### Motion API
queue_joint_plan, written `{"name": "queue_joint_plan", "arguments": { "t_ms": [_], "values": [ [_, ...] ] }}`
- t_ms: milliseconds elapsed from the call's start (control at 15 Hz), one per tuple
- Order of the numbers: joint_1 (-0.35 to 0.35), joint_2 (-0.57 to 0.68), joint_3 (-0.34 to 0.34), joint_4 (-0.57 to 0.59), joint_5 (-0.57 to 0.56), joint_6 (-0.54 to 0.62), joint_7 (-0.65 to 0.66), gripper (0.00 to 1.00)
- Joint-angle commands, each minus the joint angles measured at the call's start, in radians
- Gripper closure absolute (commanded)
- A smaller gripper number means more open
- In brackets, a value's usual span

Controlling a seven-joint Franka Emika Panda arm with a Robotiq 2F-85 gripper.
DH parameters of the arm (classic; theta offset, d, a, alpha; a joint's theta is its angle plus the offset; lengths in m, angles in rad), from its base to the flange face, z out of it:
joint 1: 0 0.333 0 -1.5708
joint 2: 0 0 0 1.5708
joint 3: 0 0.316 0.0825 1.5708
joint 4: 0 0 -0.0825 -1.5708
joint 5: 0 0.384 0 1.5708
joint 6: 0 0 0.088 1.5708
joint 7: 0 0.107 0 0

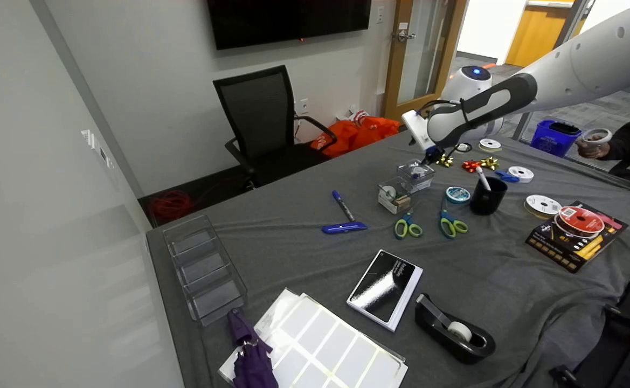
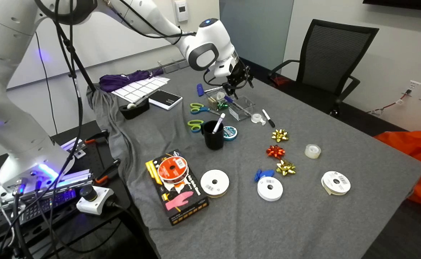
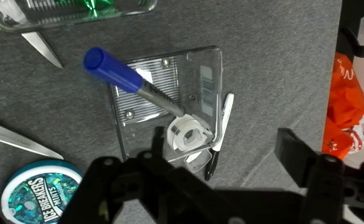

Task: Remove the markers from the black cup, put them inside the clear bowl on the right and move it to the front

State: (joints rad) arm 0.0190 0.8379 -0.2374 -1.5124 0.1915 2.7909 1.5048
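clear bowl [image 3: 189, 76]: glossy plastic | black cup [image 2: 213, 139]: smooth, perhaps plastic | tablecloth [image 3: 269, 74]: matt fabric

White marker [image 2: 218, 123] partly hidden in black cup [image 2: 214, 140], wrist view cropping mint tin [image 3: 41, 196], claw [image 3: 222, 140] blurred

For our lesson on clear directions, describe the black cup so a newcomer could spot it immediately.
On the gray-covered table, find the round mints container. The black cup stands upright beside it. Unlike that container and the flat white spools, it is tall, dark and holds a pale marker.
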Motion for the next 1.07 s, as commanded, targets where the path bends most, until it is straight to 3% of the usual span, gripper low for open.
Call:
{"name": "queue_joint_plan", "arguments": {
  "t_ms": [0,267,467,1000],
  "values": [
    [-0.037,-0.111,0.058,-0.109,0.001,-0.02,-0.119,0.0],
    [-0.066,-0.237,0.085,-0.241,0.008,-0.086,-0.246,0.0],
    [-0.072,-0.326,0.064,-0.337,0.001,-0.146,-0.312,0.0],
    [-0.113,-0.499,0.029,-0.509,0.065,-0.208,-0.265,0.0]
  ]
}}
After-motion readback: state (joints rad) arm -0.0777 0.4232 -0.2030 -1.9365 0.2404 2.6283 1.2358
